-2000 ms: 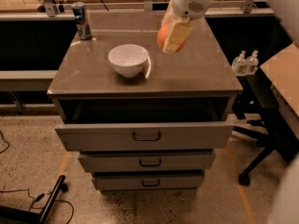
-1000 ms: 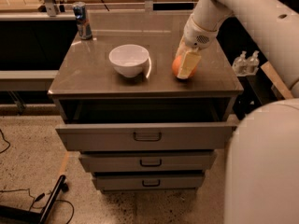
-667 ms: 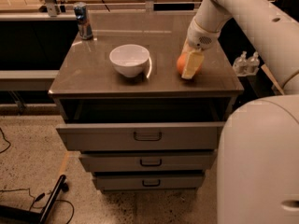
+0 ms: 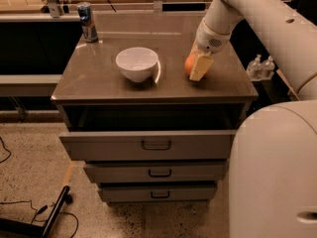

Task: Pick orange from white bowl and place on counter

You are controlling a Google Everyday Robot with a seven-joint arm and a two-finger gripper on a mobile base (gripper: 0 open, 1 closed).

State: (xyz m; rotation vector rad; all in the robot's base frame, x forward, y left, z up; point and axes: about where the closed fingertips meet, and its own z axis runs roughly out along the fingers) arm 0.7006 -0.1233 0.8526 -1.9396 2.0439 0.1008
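White bowl [image 4: 137, 63], one, jaws releasing one orange [image 4: 189, 63] on counter [image 4: 99, 79]

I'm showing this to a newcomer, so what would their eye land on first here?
The bulky white robot arm reaching in from the right, its two-finger gripper opening to release the round orange fruit at the right of the glossy grey-brown counter. Next, the empty round white ceramic bowl mid-counter, and the grey top drawer pulled open below.

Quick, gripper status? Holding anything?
Gripper: opening, releasing the orange, down at the counter, right of the bowl.
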